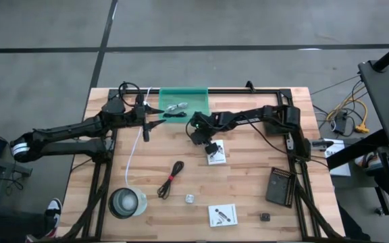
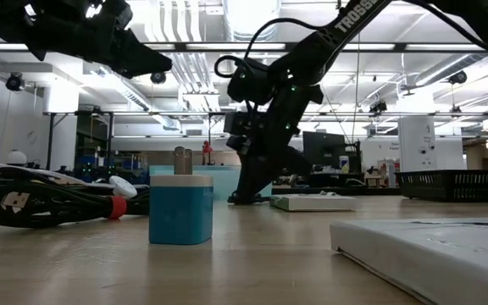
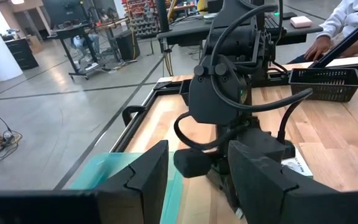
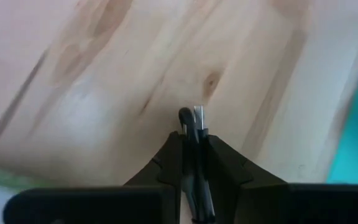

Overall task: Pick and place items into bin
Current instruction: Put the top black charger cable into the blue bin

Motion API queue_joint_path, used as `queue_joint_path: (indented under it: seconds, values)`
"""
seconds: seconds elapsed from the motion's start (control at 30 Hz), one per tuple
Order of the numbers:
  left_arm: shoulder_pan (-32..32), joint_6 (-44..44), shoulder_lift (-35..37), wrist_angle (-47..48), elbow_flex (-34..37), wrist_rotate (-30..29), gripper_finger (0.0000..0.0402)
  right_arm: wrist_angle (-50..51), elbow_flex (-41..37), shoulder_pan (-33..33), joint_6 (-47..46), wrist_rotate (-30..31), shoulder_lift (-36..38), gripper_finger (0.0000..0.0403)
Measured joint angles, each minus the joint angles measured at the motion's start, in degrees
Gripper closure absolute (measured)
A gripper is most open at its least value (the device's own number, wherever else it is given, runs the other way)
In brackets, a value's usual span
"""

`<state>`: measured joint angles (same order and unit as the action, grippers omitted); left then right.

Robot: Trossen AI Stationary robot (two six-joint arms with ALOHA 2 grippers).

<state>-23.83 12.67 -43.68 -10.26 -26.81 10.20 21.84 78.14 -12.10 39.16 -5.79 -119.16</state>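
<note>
The teal bin (image 1: 184, 100) lies at the table's far middle, with a silvery cable (image 1: 177, 106) and a black cable (image 1: 175, 116) inside. My right gripper (image 1: 198, 135) hangs just near of the bin, shut on a thin black-and-silver item (image 4: 195, 118). My left gripper (image 1: 157, 113) hovers open at the bin's left near corner, facing the right arm (image 3: 229, 93). A black cable with a red tie (image 1: 171, 179), two flat white boxes (image 1: 215, 153) (image 1: 222, 214) and a small black piece (image 1: 264, 217) lie on the wood. My right gripper pinches the thin black-and-silver item between its two fingers (image 4: 173, 155), pointing down from above. The item's end (image 4: 191, 114) sticks out a little past the fingertips over bare wood. Whether that end touches the table, I cannot tell.
A clear round container (image 1: 127, 202) stands at the near left, with a white cord (image 1: 135, 145) running from it toward the far edge. A black perforated basket (image 1: 280, 185) lies near the right. A small blue block (image 2: 180, 208) stands close to the low camera. A person's sleeve (image 3: 353, 18) shows beyond the table.
</note>
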Motion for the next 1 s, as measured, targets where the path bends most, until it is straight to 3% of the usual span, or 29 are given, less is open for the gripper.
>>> queue_joint_path:
  seconds: [0.13, 0.3, 0.57, 0.73, 0.87, 1.0]
  values:
    - [0.01, -0.28, 0.06, 0.0, 0.0, 0.0, 0.0249, 0.28, -0.24, 0.05, -1.57, -0.65, 3.34, 0.0368]
    - [0.01, -0.28, 0.33, -0.07, 0.0, 0.0, 0.0249, -2.39, -0.04, -0.02, -3.06, -8.63, 9.14, 0.0368]
    - [0.01, -0.33, 0.22, 0.0, 0.0, 0.01, 0.0249, -20.06, 0.01, -2.52, -9.42, -10.8, 13.0, 0.0368]
    - [0.01, -0.33, 0.56, 0.07, 0.0, 0.0, 0.0249, -28.93, -0.06, -5.5, -17.0, -9.56, 11.34, 0.0365]
    - [0.01, -0.35, 0.74, 0.12, -0.02, 0.01, 0.0249, -28.63, -0.12, -8.26, -21.17, -4.88, 10.07, 0.0367]
    - [0.01, -0.35, 0.76, 0.13, -0.02, 0.0, 0.0249, -30.17, -0.12, -10.49, -24.62, -4.3, 8.41, 0.0366]
